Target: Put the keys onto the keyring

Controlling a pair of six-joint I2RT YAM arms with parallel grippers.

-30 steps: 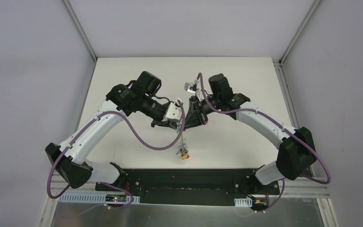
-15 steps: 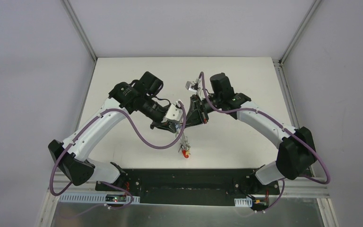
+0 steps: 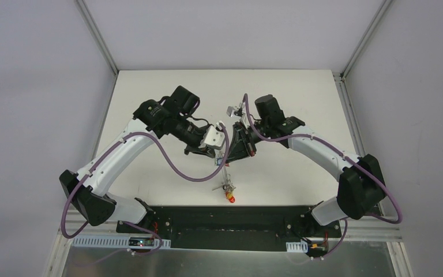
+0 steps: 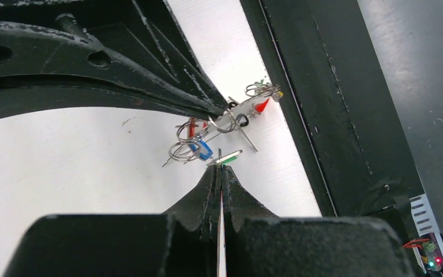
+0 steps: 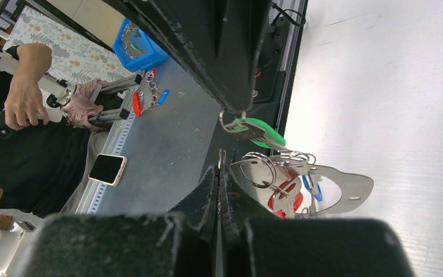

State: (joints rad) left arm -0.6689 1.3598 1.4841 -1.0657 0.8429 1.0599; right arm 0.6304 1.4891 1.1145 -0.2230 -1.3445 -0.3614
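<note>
Top view: I am watching both arms hovering tip to tip above the keyring (image 3: 225, 175), which is dangling over the desk (image 3: 288, 179) with several keys (image 3: 231, 198) hanging on it. Left wrist: the left end effector (image 4: 220, 173) is pinching a green-tagged key (image 4: 225, 157) beside the keyring. Right wrist: the right end effector (image 5: 219, 167) is clamping the keyring's wire; the green key is seemingly awaiting threading.

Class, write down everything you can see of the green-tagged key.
The green-tagged key has a glossy oblong green plastic tag and a small silver metal end. It hangs tilted in mid-air, pinched at that metal end by the shut left gripper, just beside the bunch of red- and blue-tagged keys; whether it touches them is unclear.
</note>
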